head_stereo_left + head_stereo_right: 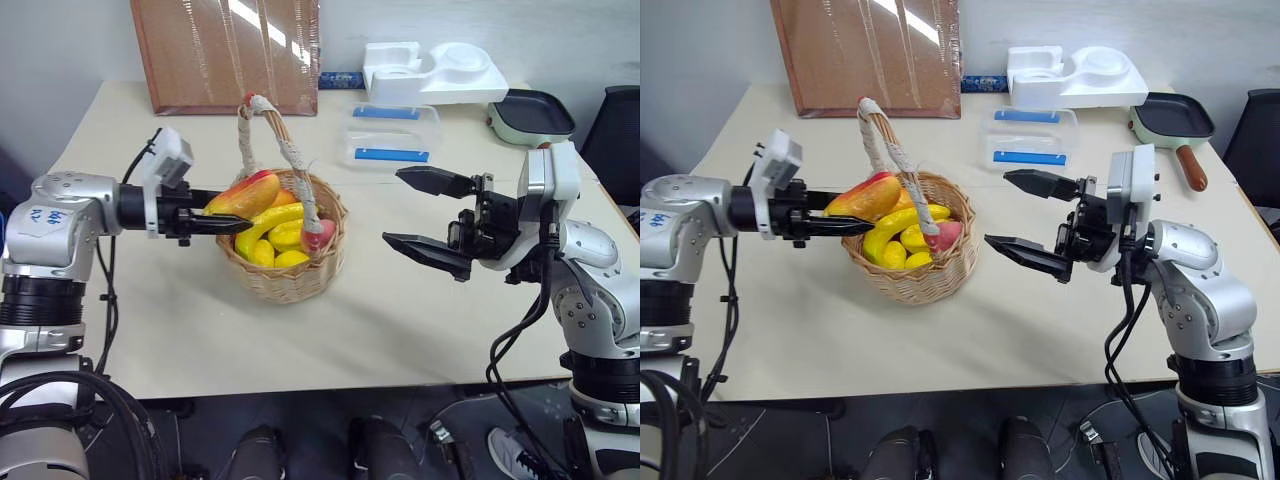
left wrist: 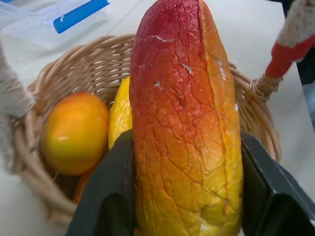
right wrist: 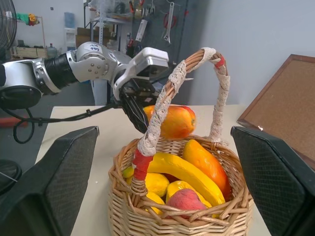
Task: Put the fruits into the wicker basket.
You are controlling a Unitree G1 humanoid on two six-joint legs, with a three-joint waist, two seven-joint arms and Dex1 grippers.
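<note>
We see the basket [image 1: 285, 262] holding a banana [image 1: 270, 222]; left jaws grip the mango [image 1: 242, 194] over its nine-o'clock rim, right jaws gape.

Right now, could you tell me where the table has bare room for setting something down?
Bare table runs along the near edge before the wicker basket, and between it and the right gripper. The far edge is crowded: clear box, white foam tray, pan.
</note>
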